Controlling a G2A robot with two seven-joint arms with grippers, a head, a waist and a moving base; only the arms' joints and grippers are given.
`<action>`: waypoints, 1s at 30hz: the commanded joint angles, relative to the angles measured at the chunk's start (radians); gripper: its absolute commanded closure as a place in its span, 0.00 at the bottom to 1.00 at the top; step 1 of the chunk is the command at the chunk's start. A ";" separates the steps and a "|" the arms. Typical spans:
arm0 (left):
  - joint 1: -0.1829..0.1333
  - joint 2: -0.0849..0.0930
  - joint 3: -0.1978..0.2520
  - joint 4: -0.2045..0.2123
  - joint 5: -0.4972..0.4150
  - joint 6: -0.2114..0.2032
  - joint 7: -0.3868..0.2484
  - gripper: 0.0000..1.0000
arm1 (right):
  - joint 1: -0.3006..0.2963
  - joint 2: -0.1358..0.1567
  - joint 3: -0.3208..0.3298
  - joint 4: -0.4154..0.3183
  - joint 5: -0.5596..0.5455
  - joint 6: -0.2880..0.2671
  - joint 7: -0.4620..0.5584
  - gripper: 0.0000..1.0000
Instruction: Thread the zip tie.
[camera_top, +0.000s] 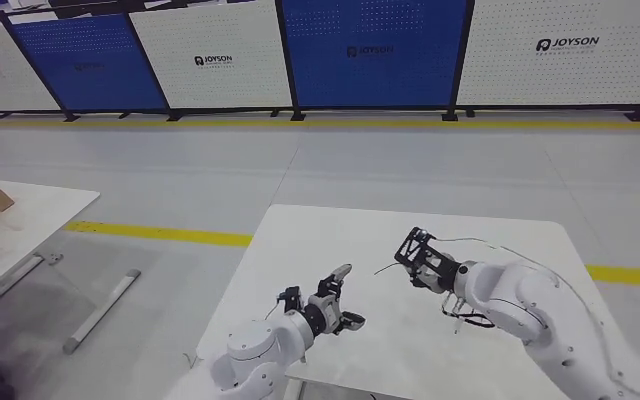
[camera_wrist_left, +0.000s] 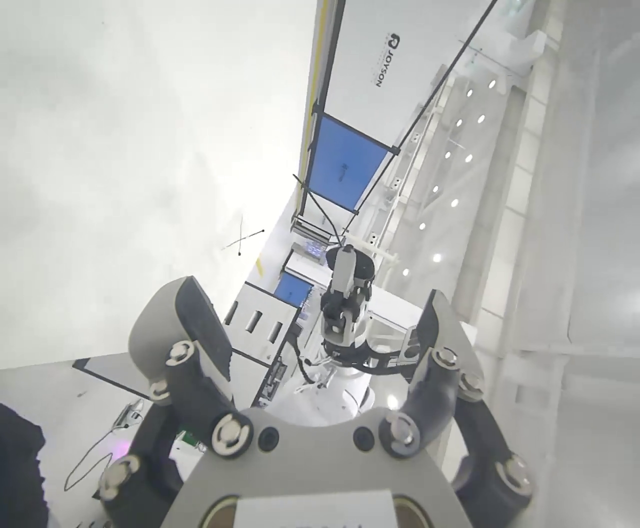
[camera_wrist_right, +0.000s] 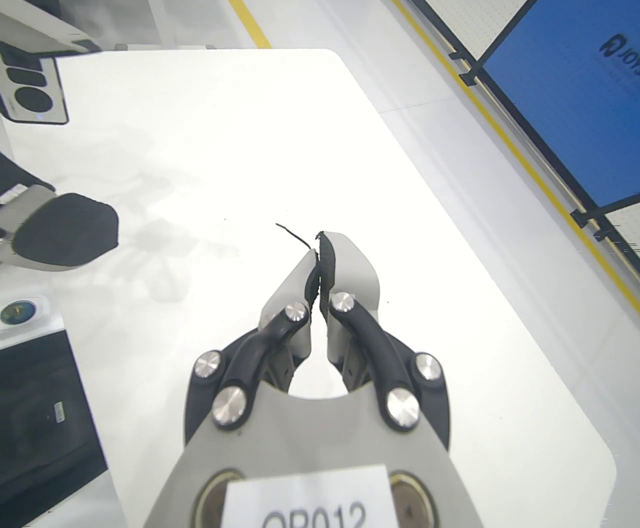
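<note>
Right hand (camera_wrist_right: 318, 246) tight around thin black zip tie (camera_wrist_right: 292, 234), above white table (camera_wrist_right: 350, 175).

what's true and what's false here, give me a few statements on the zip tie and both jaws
1. The right jaws are shut on the thin black plastic zip tie. True.
2. The left jaws are shut too. False: they stand wide open, holding nothing.
3. The zip tie lies loose on the white table. False: the right jaws pinch it.
4. The tie's tip sticks out past the right jaws. True.
</note>
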 joint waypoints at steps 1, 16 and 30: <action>-0.072 0.025 0.071 0.020 -0.078 0.000 0.059 0.00 | 0.005 0.005 -0.016 -0.007 0.002 0.001 -0.008 1.00; -0.107 0.020 0.076 0.044 -0.190 -0.026 0.105 0.00 | 0.002 0.009 -0.048 -0.045 -0.024 0.001 -0.043 1.00; -0.288 0.004 0.193 0.117 -0.434 0.000 0.256 0.00 | -0.012 0.035 -0.085 -0.102 -0.127 0.001 -0.111 1.00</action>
